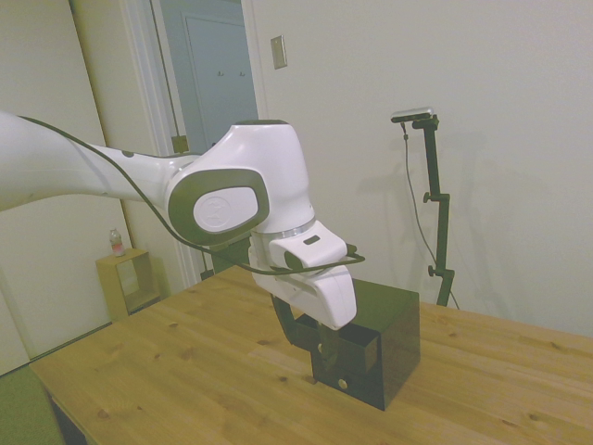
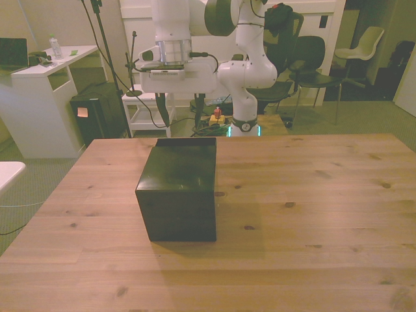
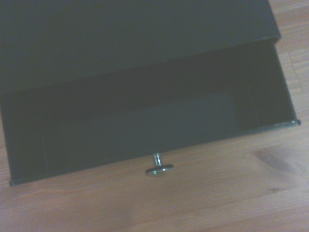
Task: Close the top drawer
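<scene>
Clearly, the cabinet (image 2: 180, 188) sits on the table (image 2: 312, 214), a little toward nine o'clock of the table's middle in the front view, with its plain back panel facing that camera. From the wrist view the top drawer (image 3: 145, 130) stands pulled out from under the cabinet's lid, its dark inside open to sight, and its knob (image 3: 159, 168) juts from the front panel over bare wood.

In the side view the arm (image 1: 222, 199) comes in from nine o'clock and bends down over the cabinet's drawer side. The gripper (image 1: 310, 338) hangs just in front of the drawers, at about eight o'clock of the cabinet's top face, close to the pulled-out top drawer (image 1: 324, 334). Its white housing and dark parts hide the fingers, which are apart, so I cannot tell whether they touch the drawer. A lower drawer's knob (image 1: 342, 382) shows near the cabinet's bottom front.

Beyond the table, the front view shows a white desk (image 2: 39, 97) at ten o'clock and a chair (image 2: 361, 49) at two o'clock.
</scene>
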